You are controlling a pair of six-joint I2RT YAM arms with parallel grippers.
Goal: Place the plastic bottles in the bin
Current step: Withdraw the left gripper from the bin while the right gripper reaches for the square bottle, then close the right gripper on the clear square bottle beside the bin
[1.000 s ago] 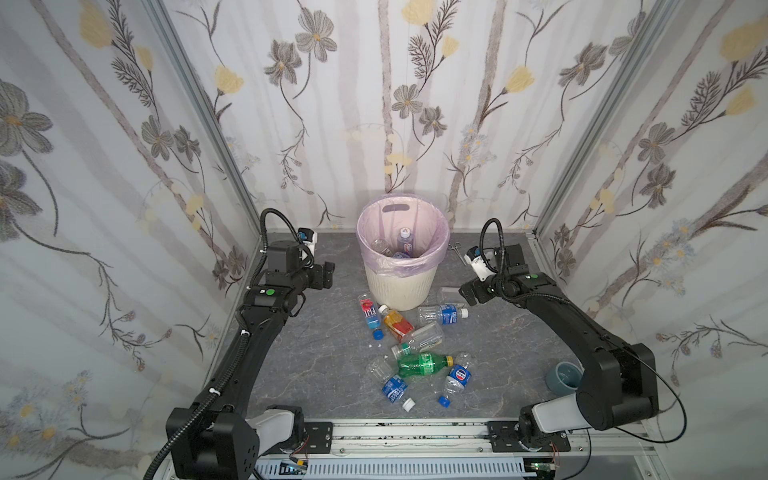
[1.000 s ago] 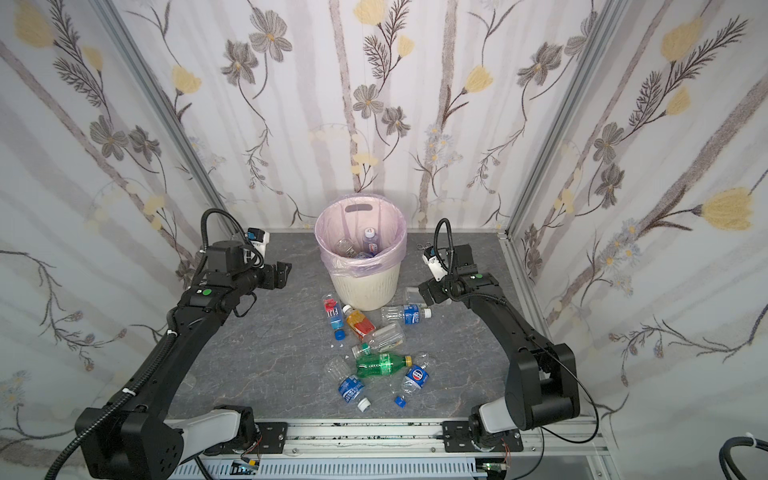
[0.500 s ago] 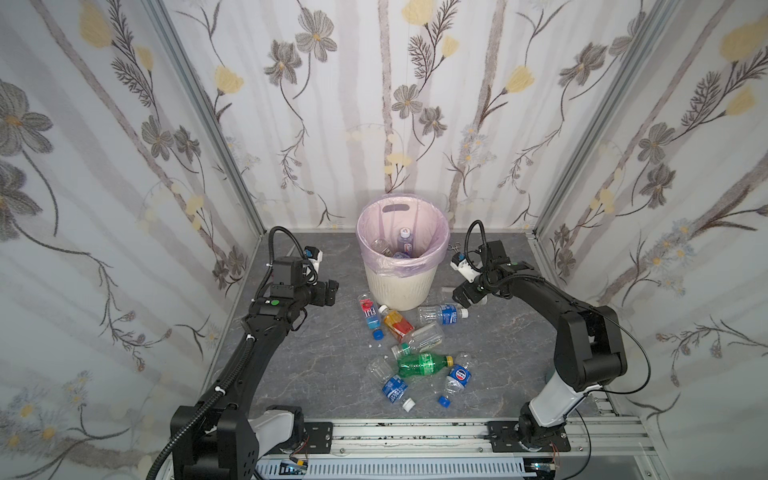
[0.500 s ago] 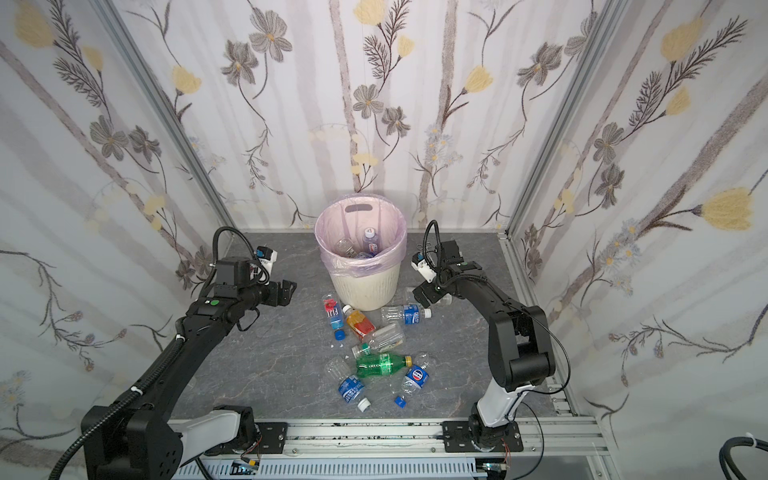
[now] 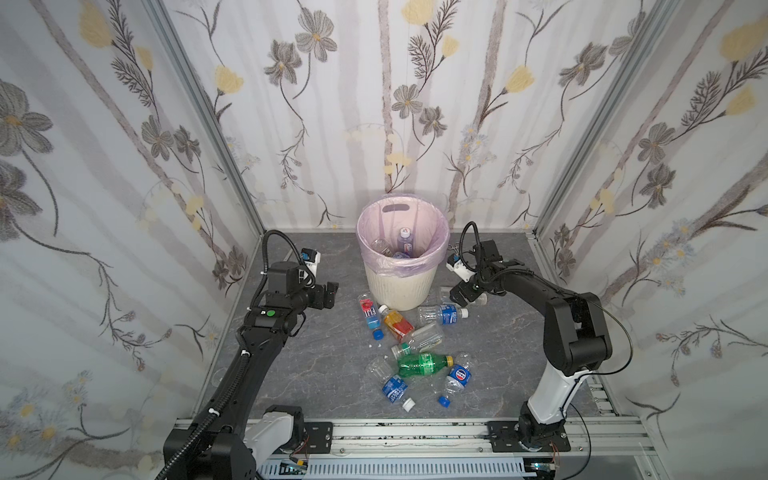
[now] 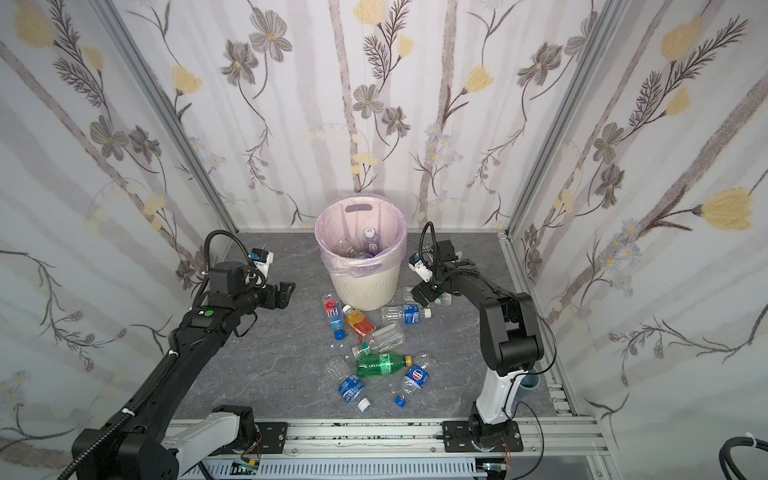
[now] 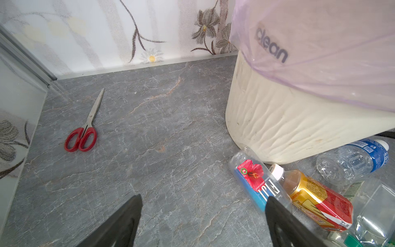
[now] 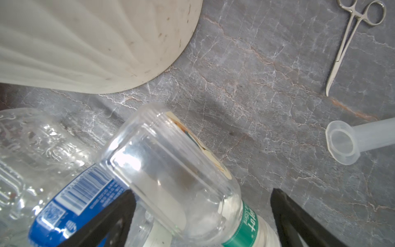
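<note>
Just right of the round cream ribbed plastic bin [image 5: 395, 286] in a top view, a clear green-labelled plastic bottle [image 8: 177, 177] lies on the grey desk [image 5: 332, 365]. Its long axis runs out between the spread jaws of the right end effector [image 5: 462, 294], on the nearer arm, which has folded in and lowered since a second ago. The left end effector [image 5: 328, 294] is likewise spread.

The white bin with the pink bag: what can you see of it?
The round cream-white ribbed plastic bin stands upright at the back middle of the grey marbled table, near the flowered wall. A translucent pink bag liner, printed "clean", folds over its rim. A handle slot pierces its far side. A few clear plastic bottles sit inside. Its outside looks faintly smudged. A clear bottle with a red flower label lies at its foot, apparently touching it.
</note>
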